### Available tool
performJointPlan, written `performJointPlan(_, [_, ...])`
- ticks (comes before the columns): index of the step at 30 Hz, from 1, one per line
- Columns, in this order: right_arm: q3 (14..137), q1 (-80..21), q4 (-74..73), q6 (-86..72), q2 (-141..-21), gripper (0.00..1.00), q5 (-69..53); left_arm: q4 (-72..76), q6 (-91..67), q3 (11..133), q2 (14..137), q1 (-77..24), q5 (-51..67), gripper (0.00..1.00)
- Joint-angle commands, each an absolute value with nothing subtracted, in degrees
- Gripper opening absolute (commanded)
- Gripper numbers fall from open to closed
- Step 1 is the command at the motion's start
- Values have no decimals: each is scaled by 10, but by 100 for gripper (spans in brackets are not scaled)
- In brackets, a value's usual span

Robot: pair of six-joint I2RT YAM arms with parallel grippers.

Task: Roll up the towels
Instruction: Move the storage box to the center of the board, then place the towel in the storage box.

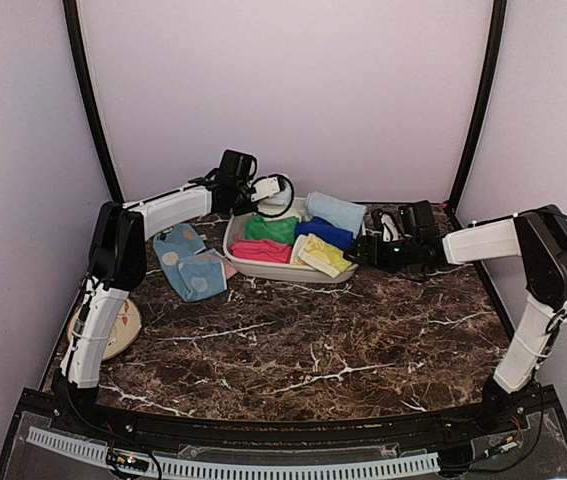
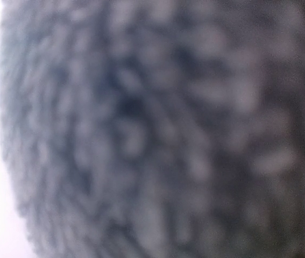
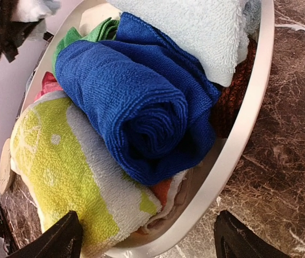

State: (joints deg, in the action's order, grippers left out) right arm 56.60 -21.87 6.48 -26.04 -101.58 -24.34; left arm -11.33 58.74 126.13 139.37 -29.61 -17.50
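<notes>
As spotted towel [image 1: 191, 265] is lying unrolled left of bowl [image 1: 273, 270], we're calling it half done; right gripper [image 3: 149, 236] released, left gripper [image 1: 268, 190] can't tell.

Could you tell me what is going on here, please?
The white bin holds several rolled towels, the pale blue towel among them. The spotted blue towel lies loose on the table left of it. The right claw hovers open at the bin's right end; the left claw is over its back-left rim, cloth filling its camera, grip unclear.
</notes>
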Motion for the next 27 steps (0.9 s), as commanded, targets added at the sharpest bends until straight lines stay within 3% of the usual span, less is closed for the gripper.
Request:
performJointPlan(1, [556,-226,59,-259,-998,85,-248,-91,632,1286,1411,-308,-132,0])
performJointPlan(8, [563,-227,46,-251,-975,91,-248,-55,683,1290,1445,-329,-128,0])
performJointPlan(9, [561,-227,43,-250,-965,99,-247,-52,686,1293,1450,-330,-128,0])
performJointPlan(11, [557,-227,32,-249,-945,100,-242,-43,689,1302,1460,-329,-136,0])
performJointPlan(12, [556,-227,26,-244,-933,100,-238,-35,690,1305,1464,-330,-141,4])
performJointPlan(16, [550,-224,3,-234,-884,100,-222,-21,695,1306,1463,-329,-143,48])
performJointPlan(18, [553,-221,-8,-232,-869,100,-219,-29,688,1306,1455,-329,-139,60])
performJointPlan(25, [567,-210,-33,-233,-835,100,-220,-103,667,1259,1397,-324,-128,69])
performJointPlan(27, [575,-207,-40,-231,-830,100,-221,-126,670,1226,1365,-320,-121,83])
